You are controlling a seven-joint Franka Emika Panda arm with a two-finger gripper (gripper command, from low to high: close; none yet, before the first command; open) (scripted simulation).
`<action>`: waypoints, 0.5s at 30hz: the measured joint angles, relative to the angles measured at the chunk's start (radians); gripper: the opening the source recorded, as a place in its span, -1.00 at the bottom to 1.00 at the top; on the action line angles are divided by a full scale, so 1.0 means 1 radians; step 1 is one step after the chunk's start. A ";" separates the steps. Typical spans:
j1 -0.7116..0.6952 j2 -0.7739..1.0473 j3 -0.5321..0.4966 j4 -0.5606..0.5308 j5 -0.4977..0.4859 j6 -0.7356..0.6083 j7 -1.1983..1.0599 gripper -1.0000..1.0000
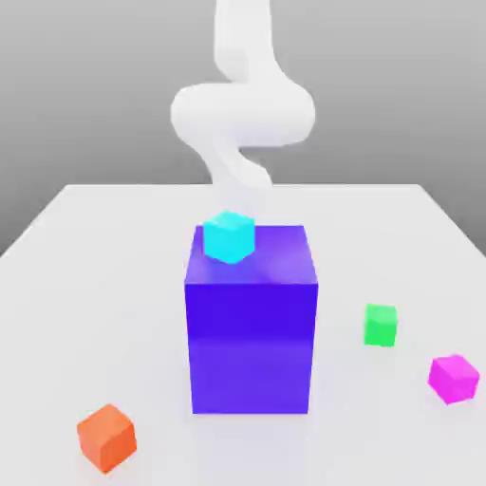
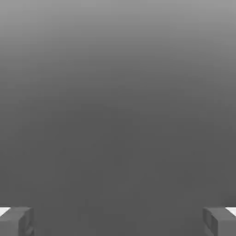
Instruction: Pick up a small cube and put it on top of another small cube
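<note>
Fingers (image 2: 18,222) of my gripper (image 2: 118,221) spread wide, one near each side edge of the hand view, with an open gap between them. In the exterior view, my white arm (image 1: 243,114) descends behind the large blue-purple block (image 1: 251,346), which stands upright on the pale tabletop (image 1: 114,285). A cyan cube (image 1: 229,237) sits on the block's upper face, toward the exterior view's left and well apart from the magenta cube. The magenta cube (image 1: 454,379), the small one I am to handle, rests on the tabletop near the exterior view's right edge, apart from the block and turned at an angle to it. Between block and magenta cube, set farther back, lies the green cube (image 1: 381,326). The orange cube (image 1: 107,439) occupies the front of the tabletop toward the exterior view's left, also turned at an angle.
</note>
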 joint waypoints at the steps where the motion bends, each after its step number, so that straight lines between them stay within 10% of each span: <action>1: 0.020 0.040 0.009 -0.009 -0.010 0.017 -0.035 0.00; 15: 0.259 0.551 0.128 -0.129 -0.102 0.241 -0.516 0.00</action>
